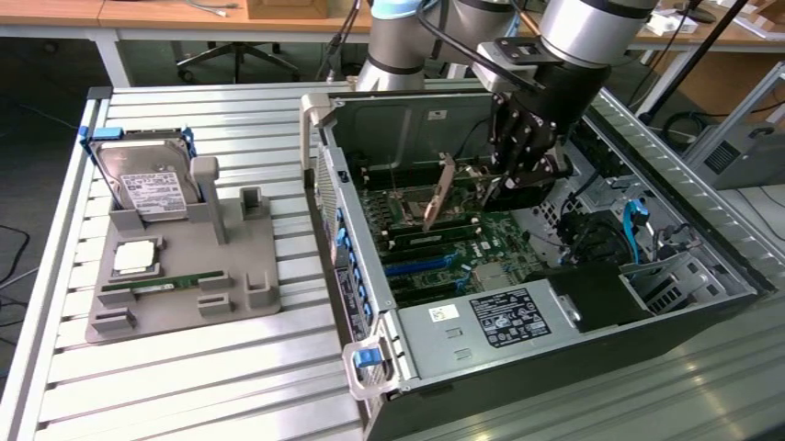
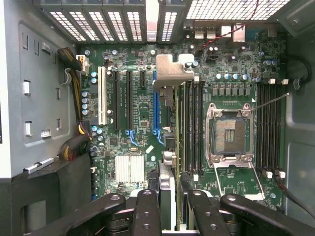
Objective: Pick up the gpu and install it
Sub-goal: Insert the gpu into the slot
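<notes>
My arm (image 1: 586, 32) is cut off by the exterior view's top edge. In that view the spot where my jaws meet the gpu (image 1: 438, 195) is lost behind my own dark fingers (image 1: 525, 156). In the wrist view the card stands edge-on, so its face is hidden, and my fingers run out past the picture's edge. The print on the power supply label (image 1: 503, 320) and the hard drive (image 1: 150, 188) is too small to read. The computer case (image 1: 405, 119) is cropped along the exterior view's bottom edge.
</notes>
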